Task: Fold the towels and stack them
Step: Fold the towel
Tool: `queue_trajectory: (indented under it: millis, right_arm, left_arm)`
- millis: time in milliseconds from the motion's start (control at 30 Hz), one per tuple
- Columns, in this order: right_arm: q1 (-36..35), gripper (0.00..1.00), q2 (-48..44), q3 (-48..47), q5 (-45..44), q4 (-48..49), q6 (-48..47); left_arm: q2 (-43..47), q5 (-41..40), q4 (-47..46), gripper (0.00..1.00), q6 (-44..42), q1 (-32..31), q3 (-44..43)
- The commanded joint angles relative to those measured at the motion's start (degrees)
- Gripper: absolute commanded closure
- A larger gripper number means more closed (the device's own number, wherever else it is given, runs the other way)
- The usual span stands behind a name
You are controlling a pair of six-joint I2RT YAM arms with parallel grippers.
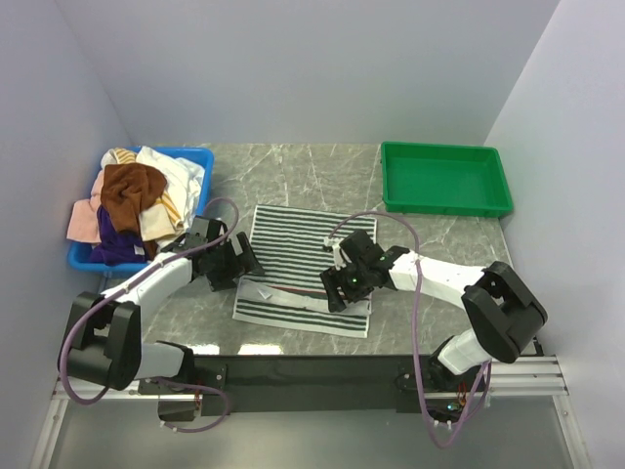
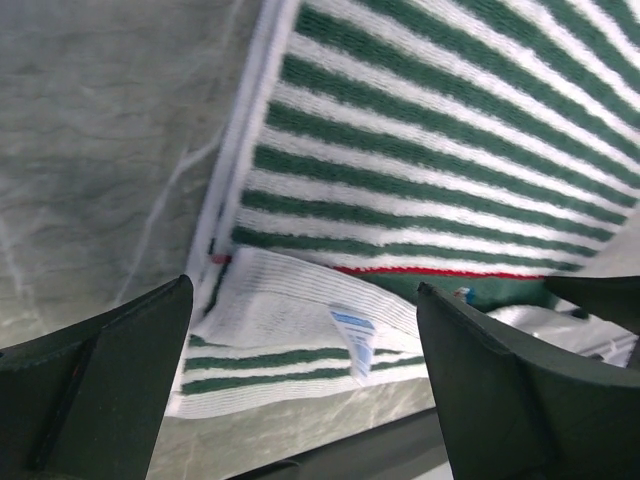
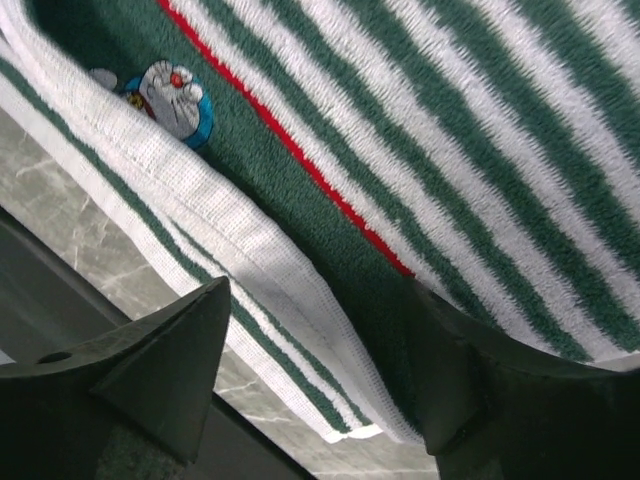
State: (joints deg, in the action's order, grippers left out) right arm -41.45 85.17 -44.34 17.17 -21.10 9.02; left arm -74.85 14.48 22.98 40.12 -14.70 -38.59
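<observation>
A green-and-white striped towel (image 1: pixel 303 249) lies spread flat on the marble table, with a red line and a small cartoon patch (image 3: pixel 170 90) near its front hem. Its near hem is turned over, showing a label (image 2: pixel 352 335). My left gripper (image 1: pixel 239 264) stands open at the left edge, the folded hem between its fingers (image 2: pixel 305 370) but untouched. My right gripper (image 1: pixel 342 285) is open low over the near-right hem (image 3: pixel 320 360). More towels, brown (image 1: pixel 132 186), white (image 1: pixel 181 176), pink (image 1: pixel 86 220) and purple (image 1: pixel 117 244), are heaped in a blue bin (image 1: pixel 195 153) at the left.
An empty green tray (image 1: pixel 444 181) sits at the back right. The table's dark front edge runs just below the towel's hem (image 1: pixel 312 363). Grey walls close in the table on the left, back and right.
</observation>
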Motion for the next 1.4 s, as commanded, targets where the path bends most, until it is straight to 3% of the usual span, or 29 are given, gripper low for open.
queue_trajectory:
  millis: [0, 267, 600, 867, 1100, 1233, 1367]
  right_arm:
    - [-1.8, 0.27, -3.0, -1.7, 1.5, -2.7, 0.9]
    - [-4.9, 0.47, -8.8, 0.7, 5.8, -4.6, 3.9]
    - [-7.2, 0.51, -4.9, 4.3, 11.0, -6.4, 7.0]
    - [-9.4, 0.51, -6.2, -1.9, 11.6, -11.3, 1.6]
    - [-9.4, 0.5, -4.7, -10.7, 10.4, -1.2, 2.8]
    - [-9.3, 0.52, 1.5, -15.1, 8.7, 4.9, 7.0]
    - [-9.9, 0.61, 8.0, -18.3, 7.0, 9.6, 11.1]
  left_arm:
    - [0.7, 3.1, -2.7, 0.01, -0.2, 0.1, -1.1]
    - [1.1, 1.8, -1.6, 0.01, -0.9, -1.7, -2.9]
    - [1.8, 0.7, -0.5, 0.01, -1.2, -4.4, -6.9]
    - [7.8, -1.8, -0.6, 0.01, -3.3, -4.8, -11.2]
    - [14.2, -5.8, -2.2, 0.01, -7.0, -4.8, -10.5]
    - [16.1, -9.3, -0.5, 0.03, -5.4, -4.7, -9.2]
    - [16.0, -11.3, 2.9, 0.05, -3.0, -4.8, -7.7]
